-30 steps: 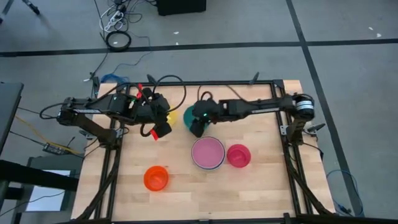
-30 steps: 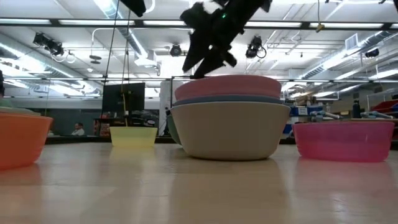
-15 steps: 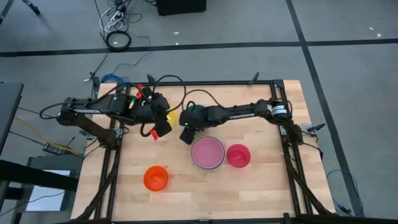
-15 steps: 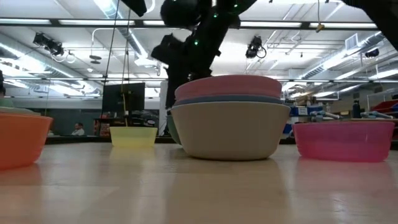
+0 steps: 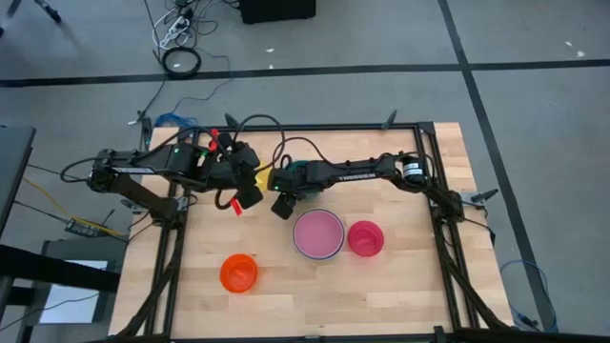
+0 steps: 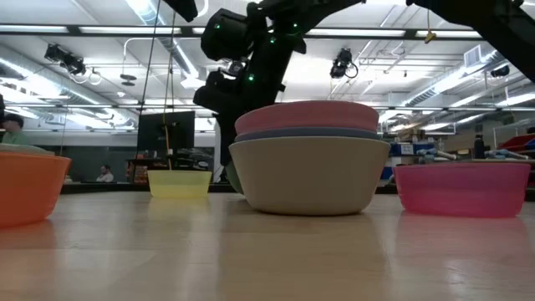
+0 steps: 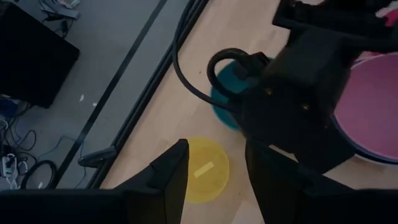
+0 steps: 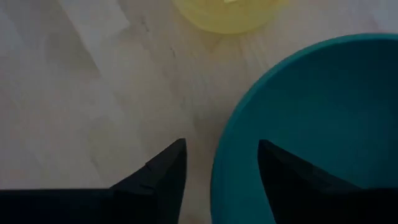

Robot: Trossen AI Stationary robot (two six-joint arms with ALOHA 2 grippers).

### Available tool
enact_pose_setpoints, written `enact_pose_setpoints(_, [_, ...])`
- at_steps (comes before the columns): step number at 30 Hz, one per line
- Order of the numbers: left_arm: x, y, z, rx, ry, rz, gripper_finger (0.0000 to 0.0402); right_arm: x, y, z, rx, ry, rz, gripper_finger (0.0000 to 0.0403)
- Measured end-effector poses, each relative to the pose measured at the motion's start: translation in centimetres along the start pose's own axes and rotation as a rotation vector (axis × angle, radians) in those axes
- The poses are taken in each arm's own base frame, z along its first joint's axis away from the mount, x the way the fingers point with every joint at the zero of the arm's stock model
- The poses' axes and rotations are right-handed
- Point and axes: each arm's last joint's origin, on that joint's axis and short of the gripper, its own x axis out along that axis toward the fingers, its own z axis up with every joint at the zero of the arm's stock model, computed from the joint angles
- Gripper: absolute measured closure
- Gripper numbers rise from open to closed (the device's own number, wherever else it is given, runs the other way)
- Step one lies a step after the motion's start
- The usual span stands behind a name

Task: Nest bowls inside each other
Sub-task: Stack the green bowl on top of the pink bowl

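Since thin and light, probably slick: pinch teal bowl rim beside yellow bowl, right hand fingers apart astride it.

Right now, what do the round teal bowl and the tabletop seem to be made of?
The round teal bowl looks like smooth, matte moulded plastic: even colour, thin plain rim. The pale wooden tabletop seems to be jointed wood planks, showing grain and seams, with a slight sheen.

Robotics lab, ceiling strip lights, floor cables
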Motion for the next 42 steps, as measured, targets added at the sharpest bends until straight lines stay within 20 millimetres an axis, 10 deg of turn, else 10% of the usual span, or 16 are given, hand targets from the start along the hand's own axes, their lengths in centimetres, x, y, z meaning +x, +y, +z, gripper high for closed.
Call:
enact_pose_setpoints(8, [0.0,0.0,0.0,-0.001,-0.001,0.001,0.0234,-0.2,-1.5,0.6,0.028,0.053,0.071,0.0389])
enact_pose_setpoints(16, [0.0,0.0,0.0,0.0,-0.001,0.003,0.0234,-1.3,-2.0,0.6,-0.02,0.044,-0.006,0.0399])
enact_pose_setpoints(24, [0.0,0.2,0.1,-0.012,-0.037,0.08,0.0234,-9.1,-2.7,0.1,-0.079,0.019,-0.049,0.0401])
enact_pose_setpoints(33, [0.0,0.3,0.2,-0.022,-0.052,0.099,0.0234,-17.2,2.7,-4.8,-0.169,0.04,0.13,0.0402])
enact_pose_setpoints(42, [0.0,0.3,0.3,-0.025,-0.065,0.11,0.0234,-18.0,8.8,-9.5,-0.199,0.045,0.178,0.0403])
